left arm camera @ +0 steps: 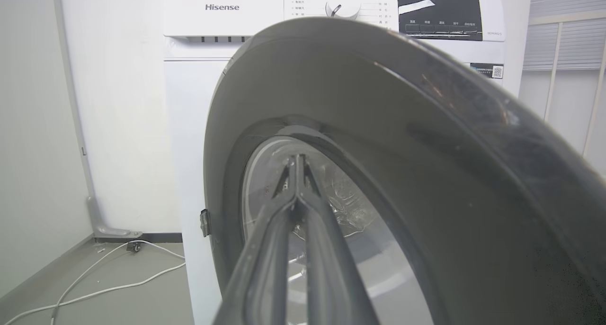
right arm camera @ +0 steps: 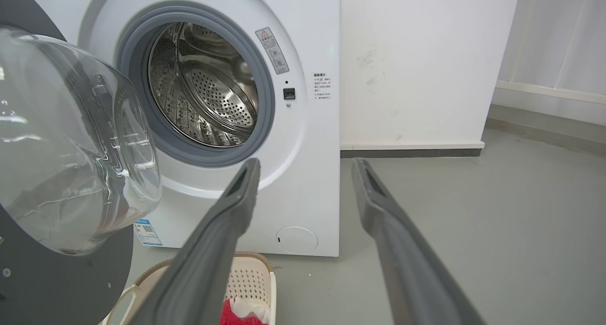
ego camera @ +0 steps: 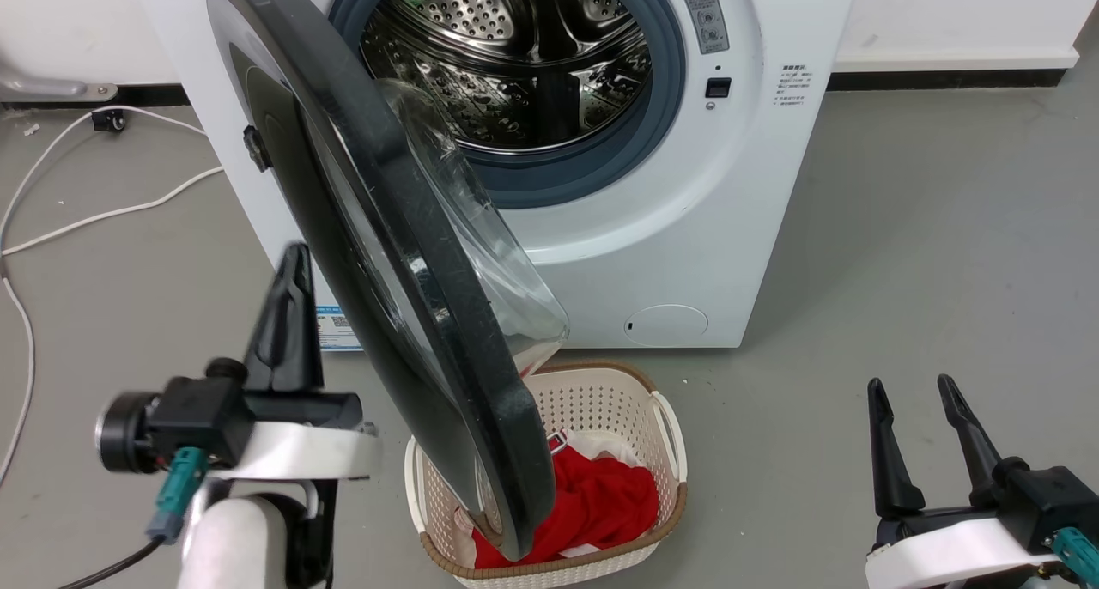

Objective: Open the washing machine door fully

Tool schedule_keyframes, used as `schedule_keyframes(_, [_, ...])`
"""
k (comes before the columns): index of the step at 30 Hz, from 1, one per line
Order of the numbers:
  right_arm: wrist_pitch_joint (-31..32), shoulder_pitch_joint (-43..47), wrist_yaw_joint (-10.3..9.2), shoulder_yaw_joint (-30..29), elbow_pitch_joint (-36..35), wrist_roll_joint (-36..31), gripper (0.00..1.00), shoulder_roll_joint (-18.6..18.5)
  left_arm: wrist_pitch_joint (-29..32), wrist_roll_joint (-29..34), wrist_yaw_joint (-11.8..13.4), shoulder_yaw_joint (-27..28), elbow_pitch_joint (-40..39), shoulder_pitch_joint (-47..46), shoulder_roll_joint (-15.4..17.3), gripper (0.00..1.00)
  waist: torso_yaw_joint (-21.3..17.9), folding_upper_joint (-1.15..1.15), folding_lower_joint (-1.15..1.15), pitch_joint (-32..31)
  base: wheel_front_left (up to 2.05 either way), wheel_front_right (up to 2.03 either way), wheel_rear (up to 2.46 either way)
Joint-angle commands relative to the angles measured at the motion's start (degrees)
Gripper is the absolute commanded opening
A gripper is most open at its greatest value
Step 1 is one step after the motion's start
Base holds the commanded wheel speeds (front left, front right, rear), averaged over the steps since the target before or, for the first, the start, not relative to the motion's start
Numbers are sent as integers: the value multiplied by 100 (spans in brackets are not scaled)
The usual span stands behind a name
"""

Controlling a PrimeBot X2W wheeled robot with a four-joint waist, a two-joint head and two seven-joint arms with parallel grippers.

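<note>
**Washer door stands ajar, left gripper at its outer face**

Head view: the washing machine door (ego camera: 412, 254) hangs swung out from the left side of the washing machine (ego camera: 730, 185), nearly edge-on to the camera, leaving the steel drum (ego camera: 515, 57) exposed. The left gripper (ego camera: 296, 254) rises just beside the door's outer face, fingers pressed together with nothing between them. The right gripper (ego camera: 910, 385) sits well apart at lower right, fingers spread and empty. The door's lower rim cuts across a cream basket (ego camera: 601, 391) holding red cloth (ego camera: 601, 494). A white cable (ego camera: 129, 211) trails over the floor at left.

Left wrist view: the closed fingertips point at the round window in the door's dark outer face. Whether they touch it cannot be told. The door hides most of the machine's front.

Right wrist view: the parted fingers frame bare machine front and floor, grasping nothing. The door's glass bowl (right arm camera: 71, 140) bulges in at left, its dark rim cut off by the frame.
</note>
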Motion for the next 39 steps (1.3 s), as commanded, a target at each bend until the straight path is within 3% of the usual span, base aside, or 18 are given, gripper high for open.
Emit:
schedule_keyframes(1, [-28, -64, -4, -6, 29, 63, 100, 20, -14, 43, 39, 43, -292, -107, -3, 0, 8, 0, 0, -8, 0, 0, 0])
schedule_keyframes(12, [-30, -57, -4, -12, 93, 123, 100, 19, -13, 198, 38, -66, -1818, -457, 4, 0, 17, 0, 0, -36, 0, 0, 0])
schedule_keyframes(19, [-33, -36, -4, -14, 138, 126, 100, 19, -13, 176, -108, -764, -2577, -660, 0, 0, -24, 0, 0, -73, 0, 0, 0])
schedule_keyframes(30, [7, 12, -4, 8, 186, 177, 100, 19, 747, -319, -248, -2254, -2241, -11, 1, 0, -87, 0, 0, -91, 0, 0, 0])
schedule_keyframes(39, [18, 49, -4, 25, 221, 231, 100, 20, 1513, -636, -242, -2788, -1871, 867, 186, 0, -63, 0, 0, -77, 0, 0, 0])
